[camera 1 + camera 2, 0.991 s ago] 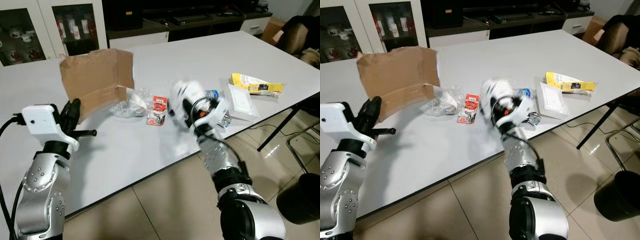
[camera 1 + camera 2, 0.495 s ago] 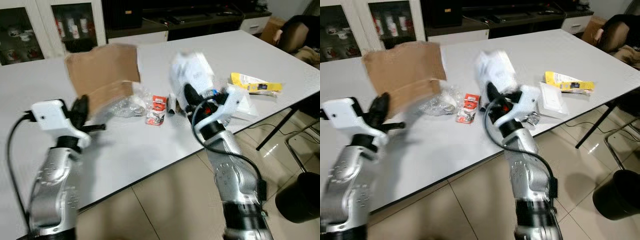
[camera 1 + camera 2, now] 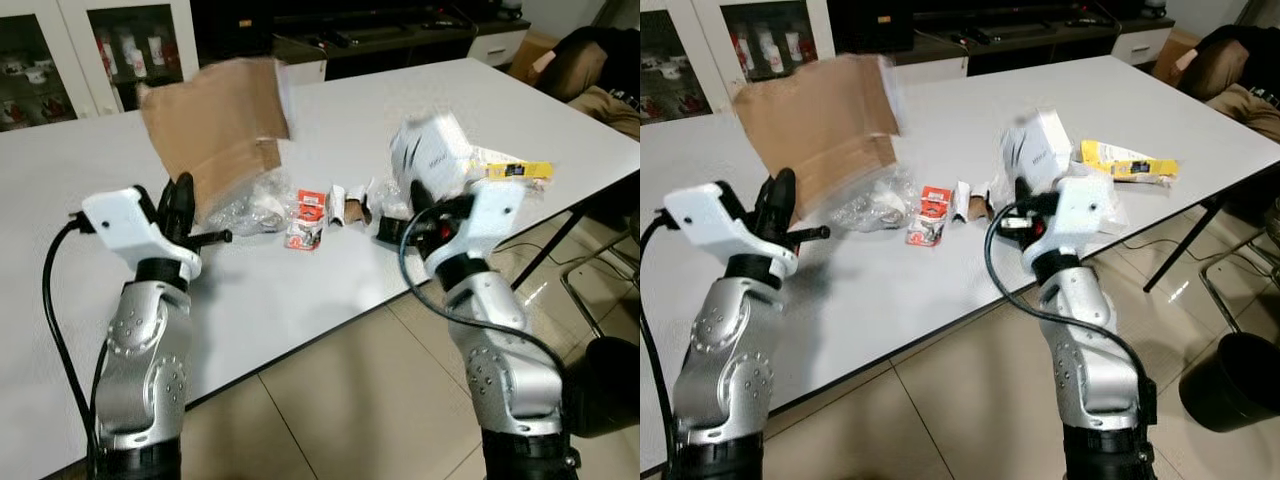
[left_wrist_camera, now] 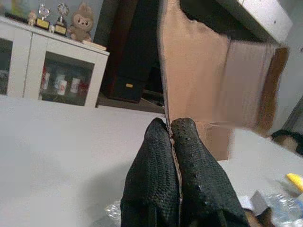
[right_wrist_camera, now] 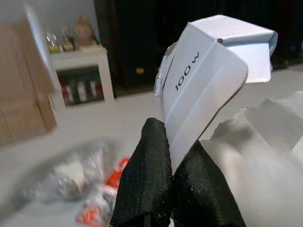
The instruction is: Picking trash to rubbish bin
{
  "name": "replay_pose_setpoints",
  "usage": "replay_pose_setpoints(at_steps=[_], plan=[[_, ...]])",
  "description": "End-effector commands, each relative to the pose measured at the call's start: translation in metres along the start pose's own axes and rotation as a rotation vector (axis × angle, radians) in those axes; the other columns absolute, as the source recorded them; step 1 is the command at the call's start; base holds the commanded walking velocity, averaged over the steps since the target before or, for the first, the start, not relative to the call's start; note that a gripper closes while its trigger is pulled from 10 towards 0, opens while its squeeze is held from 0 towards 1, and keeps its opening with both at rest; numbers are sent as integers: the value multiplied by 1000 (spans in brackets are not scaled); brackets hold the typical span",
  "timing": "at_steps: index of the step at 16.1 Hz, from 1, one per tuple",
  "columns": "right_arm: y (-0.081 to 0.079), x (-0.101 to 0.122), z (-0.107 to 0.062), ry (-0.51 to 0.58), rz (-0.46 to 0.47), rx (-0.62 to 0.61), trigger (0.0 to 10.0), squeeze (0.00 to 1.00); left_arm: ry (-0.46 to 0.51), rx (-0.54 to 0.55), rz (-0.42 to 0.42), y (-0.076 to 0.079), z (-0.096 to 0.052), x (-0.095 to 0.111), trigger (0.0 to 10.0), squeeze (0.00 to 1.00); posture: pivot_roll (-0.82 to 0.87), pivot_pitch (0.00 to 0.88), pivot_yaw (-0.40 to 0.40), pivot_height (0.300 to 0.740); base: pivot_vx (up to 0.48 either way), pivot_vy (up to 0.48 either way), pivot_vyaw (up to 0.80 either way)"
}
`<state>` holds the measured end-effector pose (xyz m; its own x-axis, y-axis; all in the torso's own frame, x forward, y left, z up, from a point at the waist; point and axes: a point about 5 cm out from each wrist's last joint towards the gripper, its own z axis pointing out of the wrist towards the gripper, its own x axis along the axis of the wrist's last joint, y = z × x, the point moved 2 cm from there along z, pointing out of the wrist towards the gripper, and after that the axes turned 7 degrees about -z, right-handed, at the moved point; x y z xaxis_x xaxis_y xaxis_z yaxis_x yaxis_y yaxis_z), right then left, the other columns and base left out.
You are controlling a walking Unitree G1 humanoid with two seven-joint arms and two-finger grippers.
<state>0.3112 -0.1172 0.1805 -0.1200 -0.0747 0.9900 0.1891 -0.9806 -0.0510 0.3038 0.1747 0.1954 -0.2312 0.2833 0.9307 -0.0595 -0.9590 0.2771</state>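
Nearest, the left gripper (image 4: 171, 137) pinches the edge of a flattened brown cardboard piece (image 3: 215, 125), raised over the white table (image 3: 60, 190). The right gripper (image 5: 173, 158) is clamped on a white box (image 5: 203, 80) marked "100W", lifted above the table edge. Behind lie crumpled clear plastic (image 3: 245, 208), a red packet (image 3: 305, 215), and what looks like a yellow wrapper (image 3: 1125, 160).

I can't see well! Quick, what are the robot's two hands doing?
Left gripper: shut on the flat brown cardboard sheet.
Right gripper: shut on the white paper box marked 100W.
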Motion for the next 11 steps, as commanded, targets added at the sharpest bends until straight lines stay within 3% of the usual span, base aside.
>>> replay_pose_setpoints(at_steps=[1, 4, 5, 7, 8, 11], plan=[[4, -7, -1, -43, -31, -33, 10000, 0, -88, -38, 64, 5, 3, -11, 10000, 0, 59, 0, -67, 740, 0, 0, 0], [3, -14, -4, -77, -83, -28, 10000, 0, -130, -62, 87, 6, 3, -18, 10000, 0, 51, 0, -57, 740, 0, 0, 0], [3, -21, -8, -103, -143, -10, 10000, 0, -130, -87, 87, 8, 5, -19, 10000, 0, 36, 0, -51, 740, 0, 0, 0], [13, -38, -17, -177, -160, -39, 10000, 0, -133, -88, 120, 9, 6, -23, 10000, 0, 18, 0, -57, 740, 0, 0, -488], [17, -40, -19, -184, -168, -56, 10000, 0, -162, -75, 115, 7, 1, -29, 10000, 0, 9, 0, -51, 740, 0, 0, -800], [18, -35, -21, -164, -175, -59, 10000, 0, -206, -37, 75, 3, -7, -35, 10000, 0, -7, 0, -49, 740, 0, 0, 0]])
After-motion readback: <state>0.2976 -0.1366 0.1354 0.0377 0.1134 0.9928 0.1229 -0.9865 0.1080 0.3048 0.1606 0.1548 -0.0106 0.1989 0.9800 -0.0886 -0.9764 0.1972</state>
